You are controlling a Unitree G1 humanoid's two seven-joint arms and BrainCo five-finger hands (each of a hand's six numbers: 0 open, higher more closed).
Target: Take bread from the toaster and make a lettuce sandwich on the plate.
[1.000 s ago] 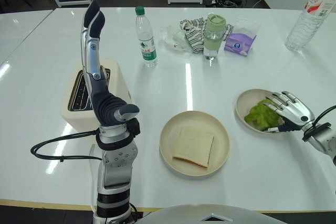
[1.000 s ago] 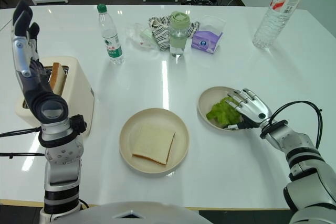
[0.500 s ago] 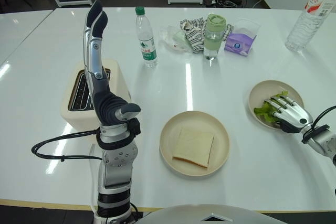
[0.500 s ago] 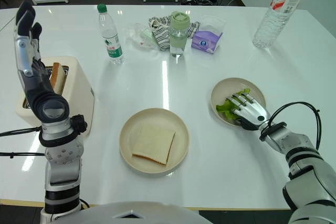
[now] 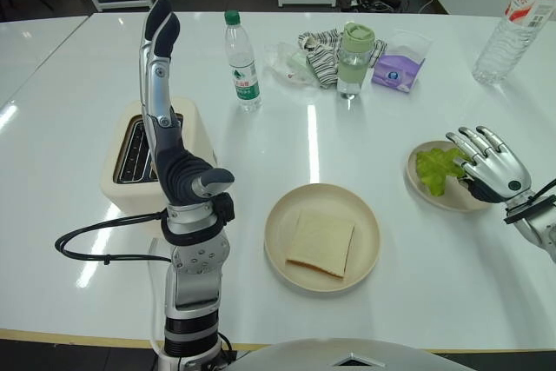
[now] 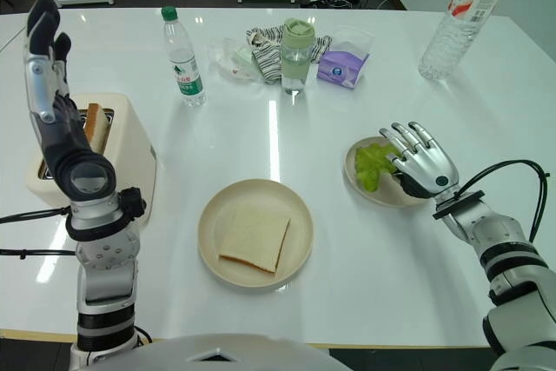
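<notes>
A white table seen from above. My right hand [image 5: 488, 167] hovers over the right side of a small dish [image 5: 439, 199], thumb and fingers pinching the lettuce. The lettuce [image 5: 434, 164] hangs from my fingertips over the left part of that dish. To the left, in the middle of the table, the plate [image 5: 282, 254] carries one bread slice [image 5: 321, 242]. Further left stands the toaster [image 5: 117, 193], with a second slice [image 6: 94, 128] upright in its slot. My left hand [image 5: 161, 115] is raised straight up in front of the toaster, fingers extended, grasping nothing.

The step in hand, as I judge it, is picking up the lettuce. To do it well I should keep my right hand closed on the leaf alone. The dish looks light (it slides easily), so pressing or dragging sideways would likely push it along the table. Now that the leaf is pinched, I should lift it clear of the rim before carrying it to the slice on the plate.

A second ago my right hand lay flat on the lettuce and the dish sat nearer the plate. Since then the dish has slid to the right, and my hand has lifted the leaf with its fingers slightly less spread. The lettuce is in my right hand, being lifted from the dish. My left hand has hardly moved.
</notes>
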